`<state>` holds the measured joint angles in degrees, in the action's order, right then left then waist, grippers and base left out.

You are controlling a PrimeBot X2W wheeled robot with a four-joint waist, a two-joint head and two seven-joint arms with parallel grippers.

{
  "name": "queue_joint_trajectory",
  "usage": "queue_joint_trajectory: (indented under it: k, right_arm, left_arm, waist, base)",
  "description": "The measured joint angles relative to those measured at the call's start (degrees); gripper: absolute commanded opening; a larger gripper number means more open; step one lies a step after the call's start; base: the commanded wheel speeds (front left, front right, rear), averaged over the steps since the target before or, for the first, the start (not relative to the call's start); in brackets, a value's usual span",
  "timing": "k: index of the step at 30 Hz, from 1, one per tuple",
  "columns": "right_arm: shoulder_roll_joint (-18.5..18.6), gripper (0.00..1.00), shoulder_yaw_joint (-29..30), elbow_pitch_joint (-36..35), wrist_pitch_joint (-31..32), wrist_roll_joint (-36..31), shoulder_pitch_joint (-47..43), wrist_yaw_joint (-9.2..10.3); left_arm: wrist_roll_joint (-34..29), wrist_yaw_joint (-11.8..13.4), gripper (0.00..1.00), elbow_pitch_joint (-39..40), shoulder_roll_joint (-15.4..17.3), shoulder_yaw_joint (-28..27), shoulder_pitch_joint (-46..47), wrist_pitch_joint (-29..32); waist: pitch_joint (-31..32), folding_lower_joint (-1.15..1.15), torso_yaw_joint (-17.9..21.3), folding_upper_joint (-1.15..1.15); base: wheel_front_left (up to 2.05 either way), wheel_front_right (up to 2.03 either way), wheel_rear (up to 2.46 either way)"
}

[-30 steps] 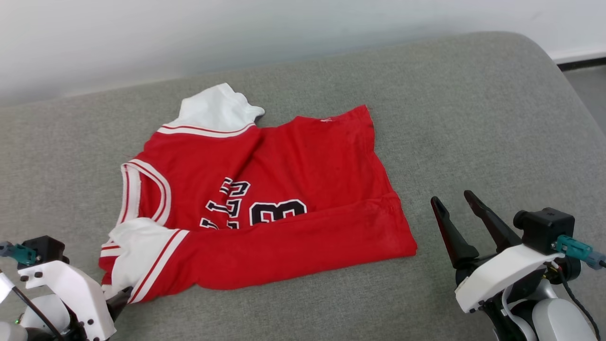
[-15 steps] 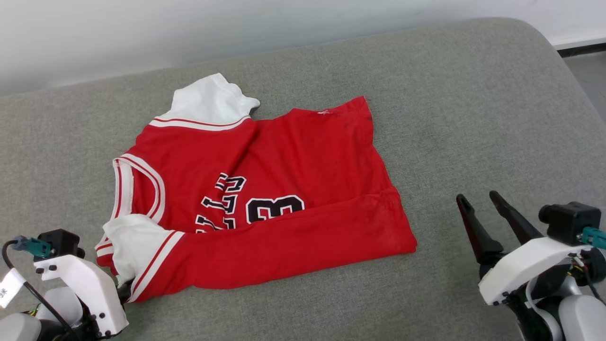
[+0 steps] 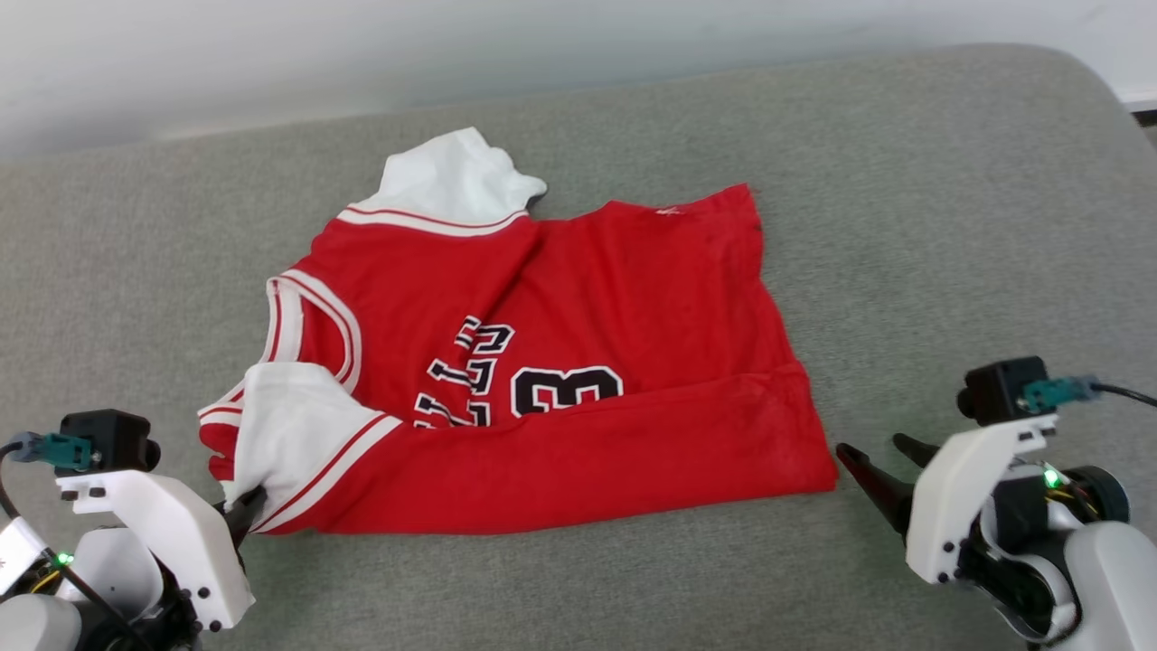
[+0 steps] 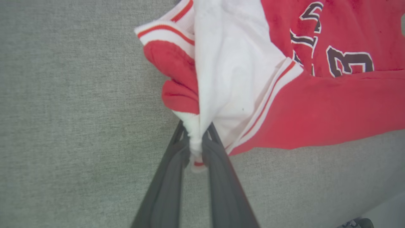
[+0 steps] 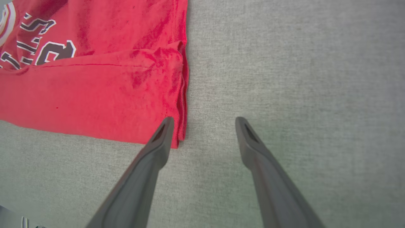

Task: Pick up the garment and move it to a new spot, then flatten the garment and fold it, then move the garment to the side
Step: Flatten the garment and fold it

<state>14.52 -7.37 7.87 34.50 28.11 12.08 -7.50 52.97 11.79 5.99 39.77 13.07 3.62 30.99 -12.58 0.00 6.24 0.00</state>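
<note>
Garment (image 3: 578, 289) lies mid-way across the grey cushion (image 3: 904, 226), its near edge folded over and hiding part of the print (image 3: 551, 391). Left gripper (image 4: 196, 134) is clamped on the white sleeve (image 4: 234, 72), its tips partly buried in the cloth. Right gripper (image 5: 204, 122) is spread apart at the hem corner; contact cannot be told.

1. You can read a black, white-edged "3" (image 3: 569, 393) on the red jersey (image 3: 633, 298), towards its 6 o'clock edge.
2. At the digit's 9 o'clock, black letters (image 3: 465, 371) run sideways, cut off by a fold, so you can't read the word.

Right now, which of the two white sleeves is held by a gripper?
The near sleeve, pinched by the left gripper; the far sleeve lies free, untouched.
</note>
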Motion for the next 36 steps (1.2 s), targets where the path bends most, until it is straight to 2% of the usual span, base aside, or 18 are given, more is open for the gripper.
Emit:
queue_joint_trajectory:
  k: [6,11,12,13,14,25,36]
  right_arm:
    - [-0.54,1.0,-4.9,5.88,2.47,2.21,5.16,0.01]
    - [0.67,1.0,-8.05,7.99,4.35,5.05,7.51,0.02]
    - [0.99,0.88,-8.36,8.27,4.53,5.42,7.82,0.02]
    - [1.24,0.38,-8.54,8.47,4.61,5.78,7.99,0.02]
    - [1.47,0.0,-8.71,8.66,4.61,6.01,8.11,0.02]
    - [3.44,0.0,-9.54,7.76,3.5,6.48,8.7,0.0]
    - [4.5,0.0,-8.2,4.25,5.91,7.16,1.05,0.0]
  left_arm:
    - [-0.85,0.22,0.0,1.65,-0.4,1.22,0.46,-0.01]
    - [-0.89,-0.15,0.0,1.1,-1.21,1.82,1.54,-0.42]
    - [-0.88,-0.18,0.0,0.92,-1.37,1.92,1.56,-0.44]
    - [-0.88,-0.19,0.0,0.73,-1.56,1.98,1.59,-0.66]
    - [-0.88,-0.2,0.0,0.52,-1.7,2.02,1.59,-0.87]
    - [-2.21,-0.53,0.0,1.26,-1.38,2.32,0.4,-2.96]
    - [-2.04,2.77,0.0,5.68,-0.91,1.83,-10.01,-4.3]
  waist:
    - [-2.54,0.0,-2.19,0.0]
    - [-3.85,0.0,-3.82,0.0]
    - [-3.92,0.0,-4.01,0.0]
    - [-3.91,0.0,-4.12,0.0]
    - [-3.8,0.0,-4.16,0.0]
    - [-0.27,0.0,-3.96,0.0]
    - [7.94,0.0,-3.69,0.0]
  base:
    - [0.0,0.0,0.0]
    - [0.0,0.0,0.0]
    - [0.0,0.0,0.0]
    - [0.0,0.0,0.0]
    - [0.0,0.0,0.0]
    - [0.0,0.0,0.0]
    - [0.0,0.0,0.0]
